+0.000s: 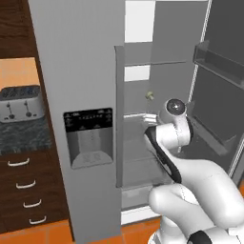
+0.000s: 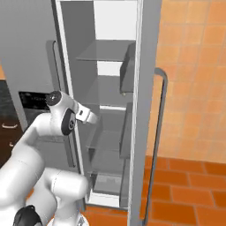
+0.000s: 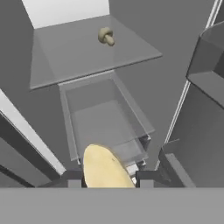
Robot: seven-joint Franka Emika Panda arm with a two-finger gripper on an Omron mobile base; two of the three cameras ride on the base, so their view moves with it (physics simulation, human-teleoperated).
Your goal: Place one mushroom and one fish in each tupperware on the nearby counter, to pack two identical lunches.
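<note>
A small tan mushroom (image 3: 105, 36) lies on a grey glass shelf (image 3: 87, 57) inside the open fridge (image 1: 81, 71); in the left base view it is a pale speck (image 1: 149, 95) toward the back of the compartment. Below that shelf sits a clear drawer (image 3: 105, 122), and door bins (image 1: 219, 62) line the open door on the right. A water dispenser panel (image 1: 88, 137) is set in the fridge's closed left door. To the left, a silver toaster (image 1: 20, 102) stands on the dark speckled counter (image 1: 24, 136) over brown drawers (image 1: 26, 190) with curved silver handles. The floor (image 2: 185, 190) is orange tile, and the wall to the right of the fridge is the same orange.

The mushroom is well apart from the gripper (image 3: 107, 177), above and beyond it in the hand view. Between the dark finger tips (image 3: 72, 178) sits a pale yellow, rounded object (image 3: 105, 168), apparently held; what it is cannot be told, and the jaws stand about as wide as it.

The white arm (image 1: 190, 190) bends up from the base and reaches forward into the fridge, the wrist (image 2: 86, 115) at the level of the middle shelves.
</note>
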